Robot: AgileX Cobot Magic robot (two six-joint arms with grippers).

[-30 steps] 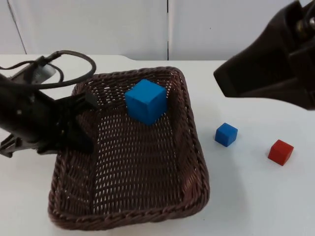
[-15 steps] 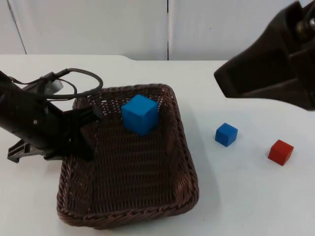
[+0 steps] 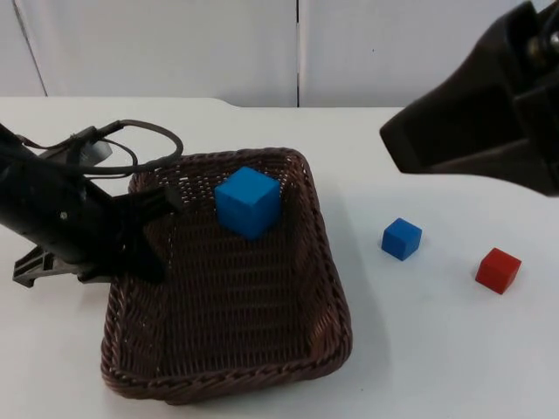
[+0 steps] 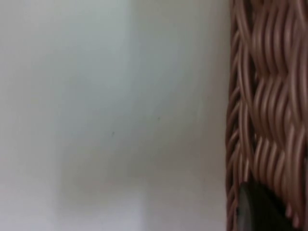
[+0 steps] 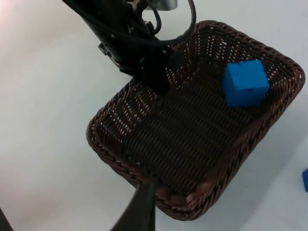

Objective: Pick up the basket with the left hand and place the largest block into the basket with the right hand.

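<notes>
The top view is showing the left claw (image 3: 144, 229) gripping the left rim of the brown wicker basket (image 3: 327, 288), which is sitting low over the white table (image 3: 437, 349). The large blue block (image 3: 248, 202) is lying inside the basket near its far wall, so the placing step is looking done. The right arm is waiting high at the right; the right claw (image 5: 139, 211) is part open. A small blue block (image 3: 402, 238) and a red block (image 3: 499, 270) are sitting on the table, well apart from the basket. The next move is probably calling for letting go of the basket.
</notes>
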